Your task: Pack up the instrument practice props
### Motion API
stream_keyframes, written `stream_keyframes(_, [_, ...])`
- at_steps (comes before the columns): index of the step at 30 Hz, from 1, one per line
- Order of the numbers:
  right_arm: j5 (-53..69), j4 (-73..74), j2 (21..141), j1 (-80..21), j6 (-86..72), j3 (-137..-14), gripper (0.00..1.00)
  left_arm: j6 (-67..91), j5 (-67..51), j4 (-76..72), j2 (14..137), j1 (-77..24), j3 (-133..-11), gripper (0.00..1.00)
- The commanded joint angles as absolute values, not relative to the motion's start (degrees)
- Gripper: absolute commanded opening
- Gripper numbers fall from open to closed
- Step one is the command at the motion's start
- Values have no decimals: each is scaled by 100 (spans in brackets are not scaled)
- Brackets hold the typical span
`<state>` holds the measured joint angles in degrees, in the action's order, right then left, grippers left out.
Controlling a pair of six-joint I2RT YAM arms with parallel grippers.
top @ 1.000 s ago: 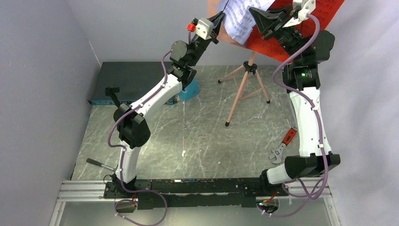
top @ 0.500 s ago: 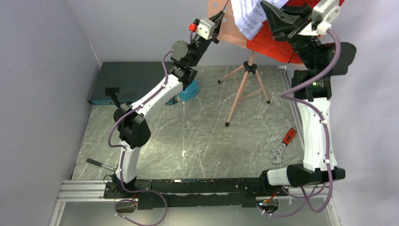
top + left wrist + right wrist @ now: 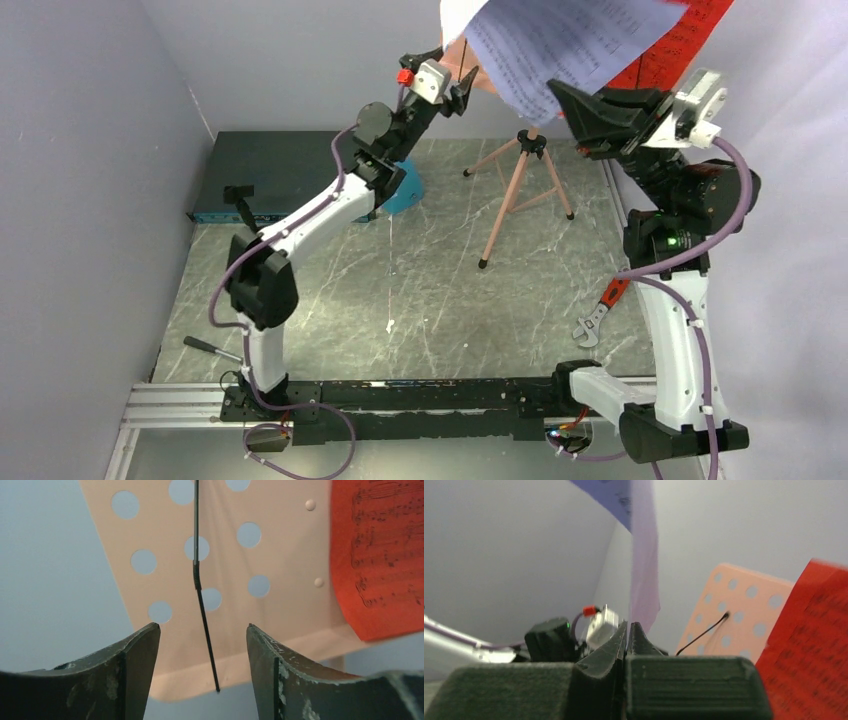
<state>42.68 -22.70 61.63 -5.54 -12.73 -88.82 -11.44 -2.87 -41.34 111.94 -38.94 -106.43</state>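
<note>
Left wrist | left gripper (image 3: 202,630) jaws apart, straddling thin black wire (image 3: 205,625) on pink perforated board (image 3: 280,570) | red music sheet (image 3: 380,555) rightward, at board's right edge | out of view: right gripper (image 3: 628,627) clamped on lavender sheet (image 3: 644,580)

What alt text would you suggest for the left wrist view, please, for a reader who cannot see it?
The left gripper, open, points at the pink perforated board of a music stand. A thin black wire hangs down the board between the fingers, and a red music sheet lies against its right side.
</note>
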Motion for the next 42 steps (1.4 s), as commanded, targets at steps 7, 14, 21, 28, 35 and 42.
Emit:
stream_keyframes(7, [4255, -1861, 5422, -1008, -1753, -7309, 0, -1204, 630, -3427, 8340, -3925, -8532, 74])
stream_keyframes(14, [3872, -1298, 5236, -1883, -1904, -6176, 0, -768, 1431, -1010, 6851, -3926, -7679, 87])
stream_keyframes(21, [3250, -805, 5219, -2686, -2235, -5321, 0, -746, 2057, 1042, 5806, -3928, -7592, 93])
stream_keyframes(28, [2931, -872, 6054, -3569, -2914, -5002, 0, -915, 2677, 2191, 5449, -3921, -7614, 93])
stream_keyframes(35, [3329, -1558, 7524, -3841, -3754, -4875, 0, -1324, 3304, 2260, 5172, -3926, -7150, 93])
stream_keyframes(42, [3654, -2162, 9138, -3871, -4534, -4777, 0, -1696, 3648, 1766, 4906, -3810, -6329, 94])
